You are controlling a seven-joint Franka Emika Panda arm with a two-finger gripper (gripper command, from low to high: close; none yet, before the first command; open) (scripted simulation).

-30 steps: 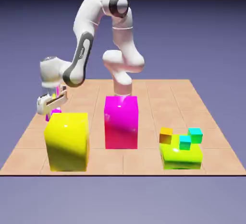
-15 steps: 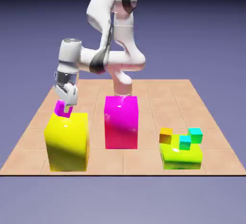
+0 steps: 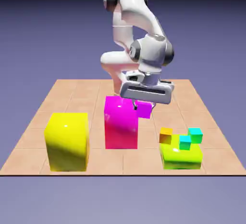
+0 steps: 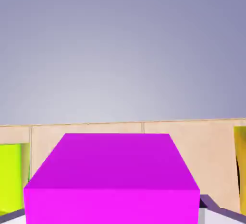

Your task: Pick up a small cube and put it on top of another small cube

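My gripper (image 3: 143, 106) is shut on the small magenta cube (image 3: 143, 110) and holds it in the air, just right of the tall magenta block's (image 3: 121, 122) top in the exterior view. In the hand view this cube (image 4: 113, 177) fills the lower middle, and a grey fingertip (image 4: 214, 207) shows at each side of it. An orange cube (image 3: 166, 135) and two cyan cubes (image 3: 185, 142) (image 3: 195, 134) sit on a low lime-green block (image 3: 181, 157), below and to the right of the held cube.
A large yellow block (image 3: 67, 140) stands at the front on the exterior view's left. The tan tiled table (image 3: 144, 165) ends just in front of the blocks. The hand view shows lime-green (image 4: 9, 177) at its left edge and yellow (image 4: 240, 165) at its right edge.
The arm has swung from above the yellow block toward the exterior view's right, carrying the small magenta cube past the tall magenta block. The gripper has stayed shut.
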